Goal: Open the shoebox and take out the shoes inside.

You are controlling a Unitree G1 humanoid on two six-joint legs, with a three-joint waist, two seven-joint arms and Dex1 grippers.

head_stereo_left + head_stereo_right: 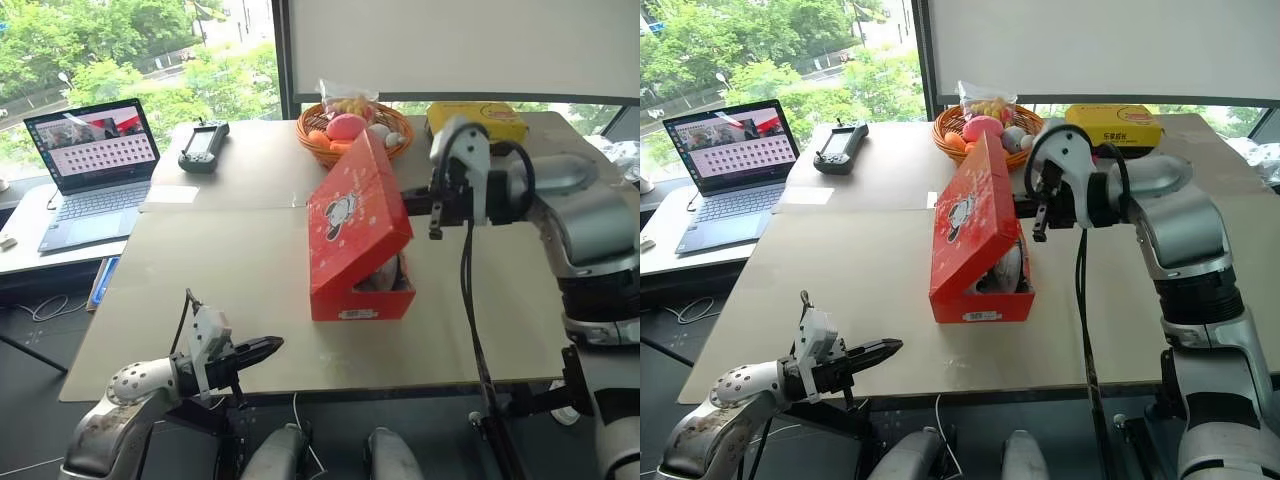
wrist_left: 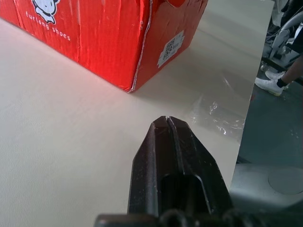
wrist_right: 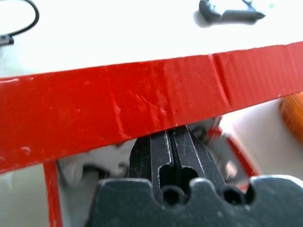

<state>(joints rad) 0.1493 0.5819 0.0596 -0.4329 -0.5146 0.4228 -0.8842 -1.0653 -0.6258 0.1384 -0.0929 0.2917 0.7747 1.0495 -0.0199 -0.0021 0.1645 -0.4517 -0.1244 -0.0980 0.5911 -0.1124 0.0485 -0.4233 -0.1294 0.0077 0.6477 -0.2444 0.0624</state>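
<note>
Pale beige desk carries the red shoebox near its middle, lid tilted up. At the far edge sit a woven basket, a yellow box and a black controller. A white sheet lies at the left.

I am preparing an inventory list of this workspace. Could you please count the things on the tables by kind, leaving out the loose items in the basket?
Boxes: 2, the red shoebox and the yellow box
Baskets: 1, the wicker basket
Laptops: 1, the laptop
Handheld controllers: 1, the controller
Total: 5
</note>
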